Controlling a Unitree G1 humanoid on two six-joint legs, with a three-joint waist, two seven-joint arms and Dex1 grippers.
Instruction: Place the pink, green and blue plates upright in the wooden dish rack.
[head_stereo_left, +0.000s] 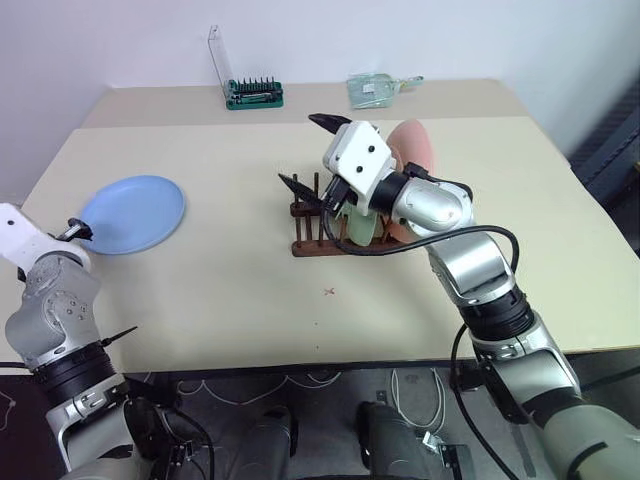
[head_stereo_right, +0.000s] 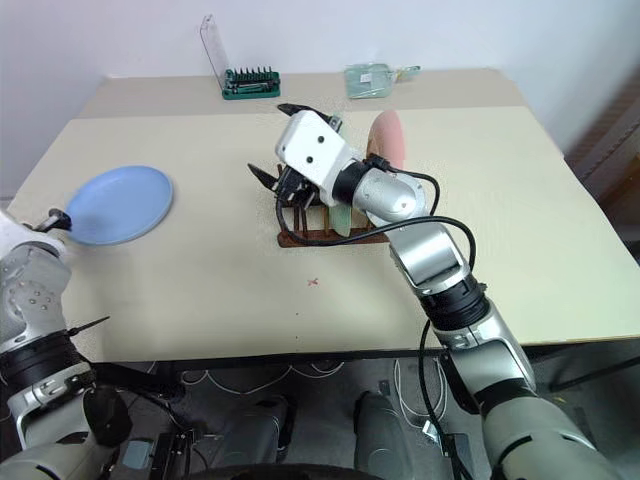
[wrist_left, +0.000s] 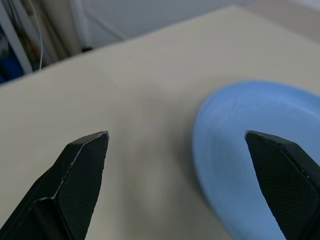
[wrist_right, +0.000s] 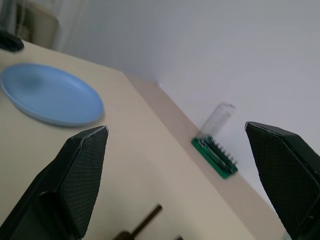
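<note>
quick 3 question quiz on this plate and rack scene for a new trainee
1. True or false: the blue plate stands in the wooden dish rack.
2. Which plates are upright in the rack? A) pink and green B) blue and pink C) none
3. Fill in: the left gripper is ____ beside the blue plate.

Key
1. False; it lies flat on the table.
2. A: pink plate and green plate.
3. open; the right gripper is open too, above the rack.
</note>
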